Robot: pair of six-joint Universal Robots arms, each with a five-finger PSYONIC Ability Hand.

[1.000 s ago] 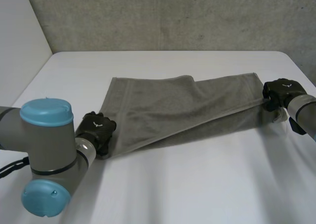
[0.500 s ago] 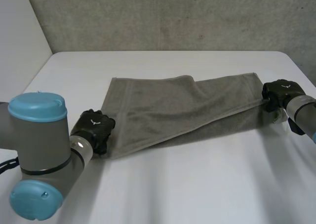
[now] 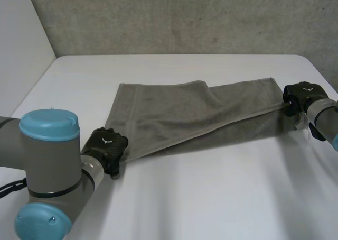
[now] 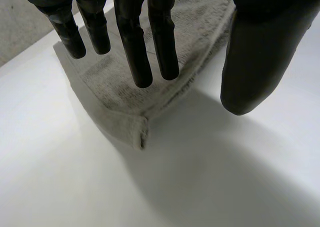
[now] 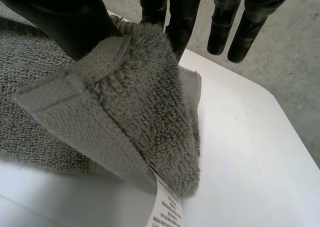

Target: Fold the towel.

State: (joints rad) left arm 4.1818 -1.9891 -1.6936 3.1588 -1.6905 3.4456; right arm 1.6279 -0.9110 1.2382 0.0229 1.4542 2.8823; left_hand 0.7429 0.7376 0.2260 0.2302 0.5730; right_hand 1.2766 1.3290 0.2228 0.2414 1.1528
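A grey towel lies across the white table, folded over on itself, with its near edge running on a slant. My left hand is at the towel's near left corner, which lies flat on the table. Its fingers are straight above that corner and the thumb stands apart over bare table; nothing is gripped. My right hand holds the right end of the towel a little off the table, pinched between thumb and fingers. A white label hangs from that held corner.
A grey wall runs behind the table's far edge. The table's right edge lies close beyond my right hand. Bare table stretches in front of the towel and to the far left.
My right hand has barely moved and still holds the towel end. My left hand has shifted a little nearer and to the right along the near left corner.
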